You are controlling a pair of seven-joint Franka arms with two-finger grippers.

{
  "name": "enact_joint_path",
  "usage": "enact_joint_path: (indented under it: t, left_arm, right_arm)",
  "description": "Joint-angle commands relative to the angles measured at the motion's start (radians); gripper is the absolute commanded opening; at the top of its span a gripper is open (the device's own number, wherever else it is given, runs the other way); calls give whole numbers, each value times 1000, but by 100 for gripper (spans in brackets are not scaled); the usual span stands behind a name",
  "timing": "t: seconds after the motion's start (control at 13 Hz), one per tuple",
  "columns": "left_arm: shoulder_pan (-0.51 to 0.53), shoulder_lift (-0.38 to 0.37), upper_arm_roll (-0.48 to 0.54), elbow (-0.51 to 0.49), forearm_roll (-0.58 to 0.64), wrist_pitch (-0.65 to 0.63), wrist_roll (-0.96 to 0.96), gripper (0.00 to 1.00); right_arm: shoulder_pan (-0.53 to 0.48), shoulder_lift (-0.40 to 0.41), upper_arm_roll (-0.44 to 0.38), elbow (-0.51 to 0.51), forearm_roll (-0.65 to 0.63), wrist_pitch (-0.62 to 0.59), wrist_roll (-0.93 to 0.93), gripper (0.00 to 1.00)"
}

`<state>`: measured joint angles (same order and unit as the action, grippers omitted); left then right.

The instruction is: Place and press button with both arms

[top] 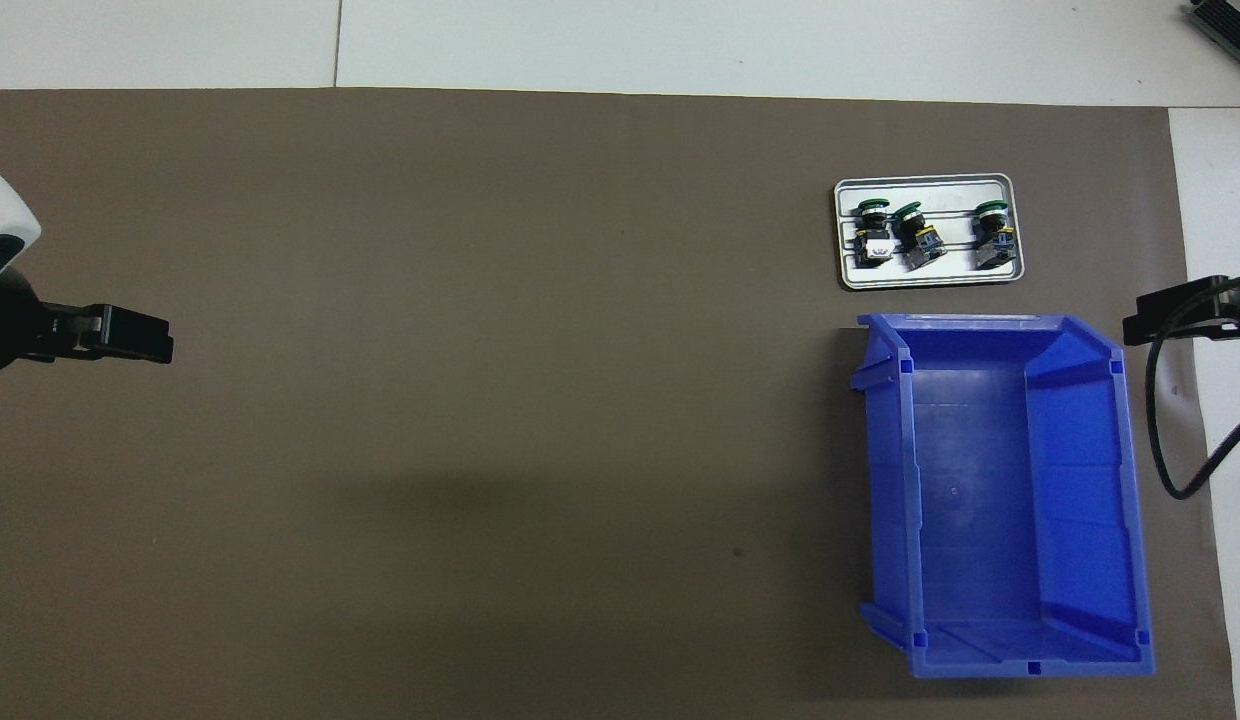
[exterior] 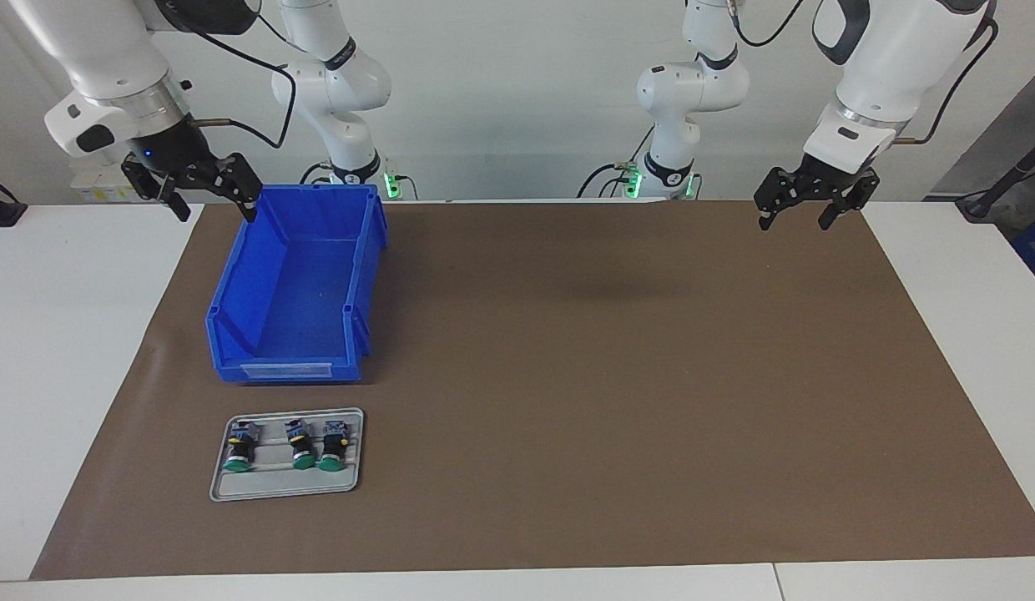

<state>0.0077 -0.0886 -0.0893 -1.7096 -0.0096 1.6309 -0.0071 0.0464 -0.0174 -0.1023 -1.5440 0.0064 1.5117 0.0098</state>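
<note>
Three alike green-capped buttons (exterior: 299,446) lie on their sides in a grey tray (exterior: 288,492), toward the right arm's end of the table; they also show in the overhead view (top: 915,235). My right gripper (exterior: 217,213) is open and empty, up in the air over the edge of the brown mat beside the blue bin (exterior: 296,284); it also shows in the overhead view (top: 1170,315). My left gripper (exterior: 795,224) is open and empty, raised over the mat at the left arm's end; it also shows in the overhead view (top: 140,337). Both arms wait.
The blue bin (top: 990,480) is empty and stands nearer to the robots than the tray (top: 925,282). The brown mat (exterior: 609,376) covers the middle of the white table.
</note>
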Motion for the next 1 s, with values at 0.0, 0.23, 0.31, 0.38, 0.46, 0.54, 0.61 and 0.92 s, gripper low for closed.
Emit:
enact_joint_path:
  t: [0.0,0.23,0.31,0.38,0.46,0.54,0.61,0.92]
  left_arm:
    - [9,-11,-6,-12,4,-2,-1,100]
    - [9,-11,-6,-12,4,-2,-1,100]
    - [9,-11,-6,-12,4,-2,-1,100]
    - [9,-11,-6,-12,4,-2,-1,100]
    - [9,-11,-6,-12,4,-2,-1,100]
    - [9,-11,-6,-12,4,-2,-1,100]
    - [9,-11,-6,-12,4,-2,-1,100]
    - [9,-11,-6,-12,4,-2,-1,100]
  right_arm:
    - [-5,-24,4,-25,7,2,-4,100]
    - [-5,-26,3,-27,7,4,-1,100]
    - [-5,-26,3,-31,4,11,-2,100]
    - [-5,-26,4,-34,-3,16,-8,100]
    - [-5,-22,4,-35,-12,43,-20,100]
    - [-8,-9,4,-35,-12,79,-37,100]
    - [-8,19,6,-35,-12,131,-54,100]
    - [-3,213,12,-2,7,336,-120,100]
